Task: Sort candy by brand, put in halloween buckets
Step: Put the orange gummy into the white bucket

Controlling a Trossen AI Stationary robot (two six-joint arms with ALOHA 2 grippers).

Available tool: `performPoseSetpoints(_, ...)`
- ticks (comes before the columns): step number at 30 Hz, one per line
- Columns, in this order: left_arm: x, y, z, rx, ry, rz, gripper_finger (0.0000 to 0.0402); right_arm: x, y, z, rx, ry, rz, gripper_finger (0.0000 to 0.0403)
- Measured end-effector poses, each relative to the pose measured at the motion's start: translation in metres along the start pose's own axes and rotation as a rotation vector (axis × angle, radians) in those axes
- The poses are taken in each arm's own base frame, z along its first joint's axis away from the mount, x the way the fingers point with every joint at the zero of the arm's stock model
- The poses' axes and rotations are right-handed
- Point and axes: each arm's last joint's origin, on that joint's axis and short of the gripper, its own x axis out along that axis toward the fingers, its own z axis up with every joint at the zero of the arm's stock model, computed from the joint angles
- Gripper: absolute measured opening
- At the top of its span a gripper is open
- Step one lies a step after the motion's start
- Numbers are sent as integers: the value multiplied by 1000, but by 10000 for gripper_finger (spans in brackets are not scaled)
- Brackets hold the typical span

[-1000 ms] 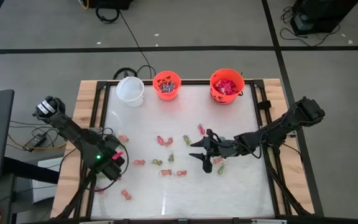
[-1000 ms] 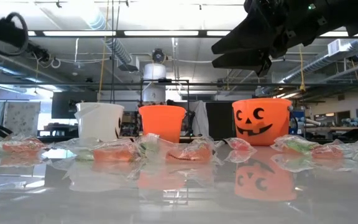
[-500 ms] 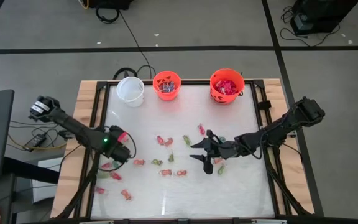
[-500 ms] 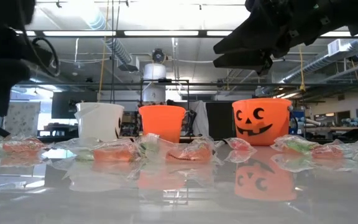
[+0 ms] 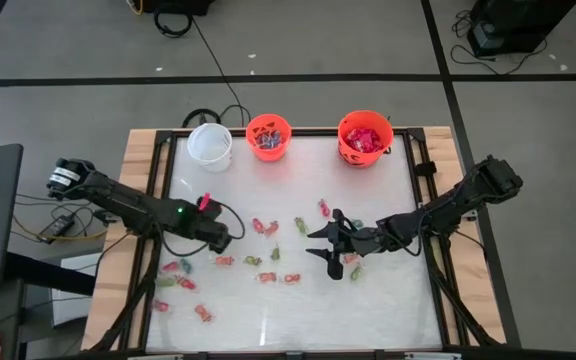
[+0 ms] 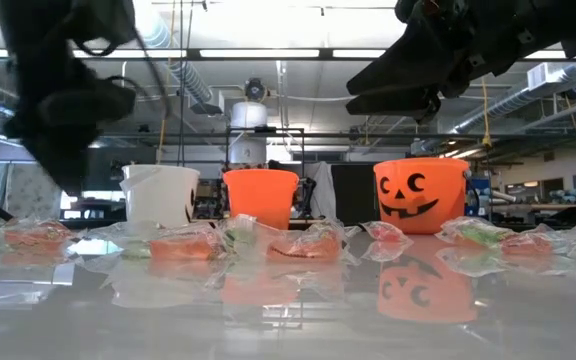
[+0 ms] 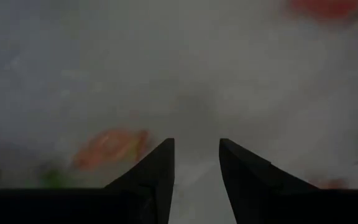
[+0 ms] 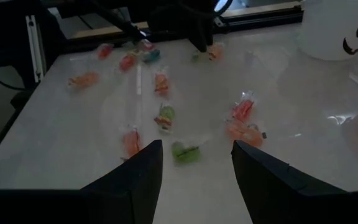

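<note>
I see candy [image 5: 265, 228] scattered mid-tabletop [image 5: 388, 300] from above. Right wrist view alone shows a green piece [image 8: 184, 151] between the spread right gripper [image 5: 320, 241]. Left gripper [image 5: 223, 240] empty, part open.

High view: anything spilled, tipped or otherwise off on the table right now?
Nothing stands out. The white bucket, small orange bucket and larger orange bucket stand upright along the far edge. The loose candy lies scattered on the table, still unsorted, none over the edge.

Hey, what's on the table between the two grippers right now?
In the high view, several wrapped candies lie between the left gripper and the right gripper: reddish ones and green ones.
</note>
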Motion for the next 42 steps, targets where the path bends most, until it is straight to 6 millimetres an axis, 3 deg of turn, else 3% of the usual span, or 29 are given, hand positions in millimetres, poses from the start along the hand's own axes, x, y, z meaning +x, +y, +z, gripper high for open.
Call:
performPoseSetpoints(7,8,-24,9,98,-139,-154,133,0,0,-1,-2,6,-2,205)
performPoseSetpoints(12,10,-25,12,50,-232,-103,133,0,1,-2,-7,17,0,205)
performPoseSetpoints(19,15,-2,5,-24,-254,122,133,0,0,-2,-8,21,-2,205)
performPoseSetpoints(28,56,37,-8,-230,-78,236,133,0,0,-2,-8,21,-2,205)
performPoseSetpoints(42,63,46,-10,-261,-100,277,133,0,0,-2,-10,21,-3,205)
